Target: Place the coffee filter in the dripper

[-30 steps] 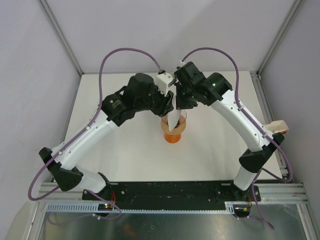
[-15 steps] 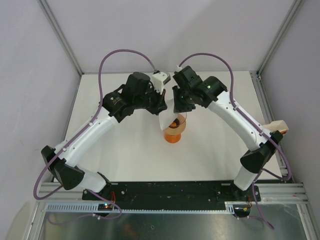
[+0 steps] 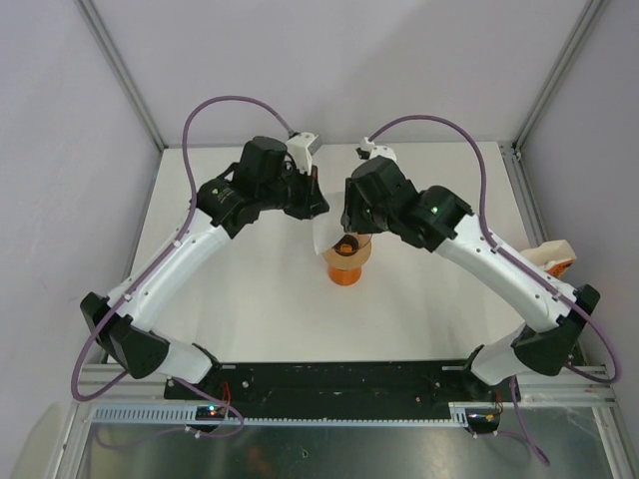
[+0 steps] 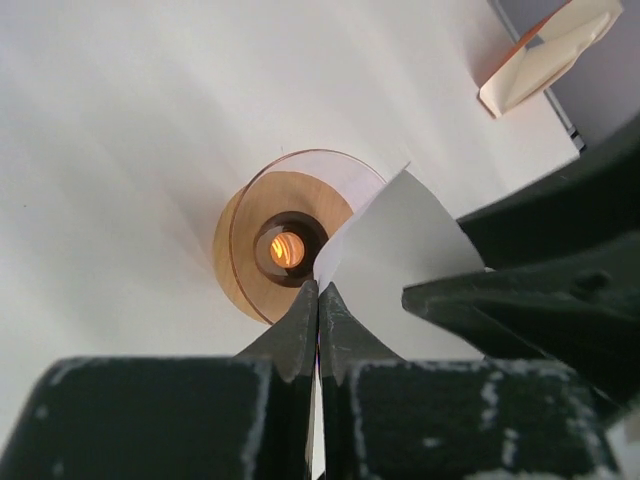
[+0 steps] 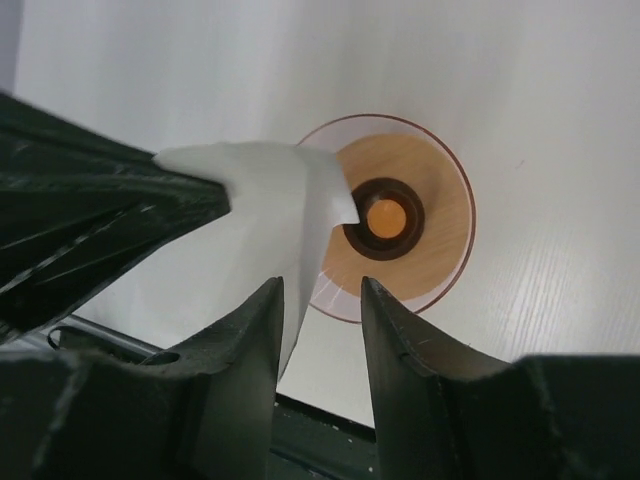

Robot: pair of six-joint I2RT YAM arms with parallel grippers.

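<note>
While the left claw (image 4: 316,296) is pinched tight on one straight edge of the coffee filter (image 4: 400,240), the paper hangs above the dripper (image 4: 245,262), not seated in it. Filter is a flat wedge held on edge: pointed tip aims down at the dripper's centre hole, long axis runs from tip up to the rounded edge, which faces away from the cup. Right claw (image 5: 322,290) is parted, filter edge between its fingers; contact unclear. Dripper upright on white surface (image 4: 120,120). Packet (image 4: 545,50) well apart.
</note>
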